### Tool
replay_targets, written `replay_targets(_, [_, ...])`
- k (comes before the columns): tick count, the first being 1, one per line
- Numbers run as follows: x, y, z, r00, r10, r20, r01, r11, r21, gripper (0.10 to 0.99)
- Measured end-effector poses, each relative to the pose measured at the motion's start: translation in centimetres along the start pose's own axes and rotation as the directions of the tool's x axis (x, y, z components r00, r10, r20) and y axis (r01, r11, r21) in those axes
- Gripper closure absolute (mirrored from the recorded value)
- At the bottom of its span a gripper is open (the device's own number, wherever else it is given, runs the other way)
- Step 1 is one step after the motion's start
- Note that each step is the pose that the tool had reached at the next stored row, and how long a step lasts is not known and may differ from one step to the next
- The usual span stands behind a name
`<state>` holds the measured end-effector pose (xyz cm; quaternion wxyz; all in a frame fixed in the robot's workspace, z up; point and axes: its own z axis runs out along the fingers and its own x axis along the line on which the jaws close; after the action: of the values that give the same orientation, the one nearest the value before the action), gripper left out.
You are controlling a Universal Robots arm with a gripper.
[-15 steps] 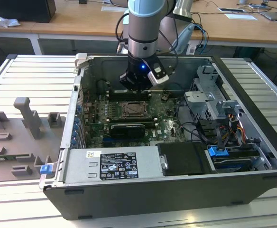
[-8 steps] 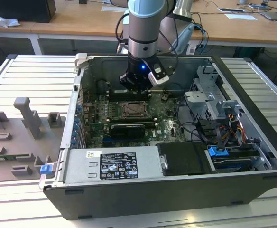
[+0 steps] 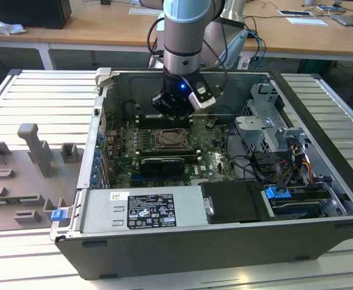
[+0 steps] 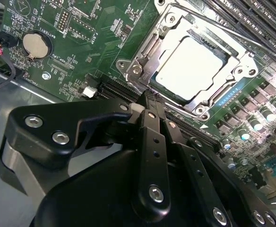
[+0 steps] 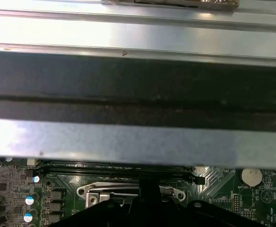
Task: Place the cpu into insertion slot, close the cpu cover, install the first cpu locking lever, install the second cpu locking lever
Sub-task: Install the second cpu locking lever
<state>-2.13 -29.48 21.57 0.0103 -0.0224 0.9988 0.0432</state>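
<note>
In the exterior view, the grey fixture tray [image 3: 25,175] sits at nine o'clock of the open computer case [image 3: 225,241]. My pincer [image 4: 150,97] hangs clenched and empty just above the motherboard [image 4: 81,52], the cpu [image 4: 192,66] seated in the insertion slot [image 4: 244,71] at six o'clock of my fingertips, the cpu cover [image 4: 145,52] down around it.

Even overhead light; glare on the case wall [image 5: 128,142], close parts blurred.

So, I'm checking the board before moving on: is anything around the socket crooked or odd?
Nothing stands out. In the second wrist view the cpu sits flat and square under the closed cpu cover, and the pincer is beside the socket.
</note>
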Motion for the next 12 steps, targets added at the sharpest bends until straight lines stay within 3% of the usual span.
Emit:
replay_targets(7, [0.00,-0.04,-0.29,1.0000,0.000,-0.0001,0.000,1.0000,0.000,0.980])
replay_targets(12, [-0.05,0.14,-2.33,1.0000,0.000,0.0000,0.000,1.0000,0.000,0.980])
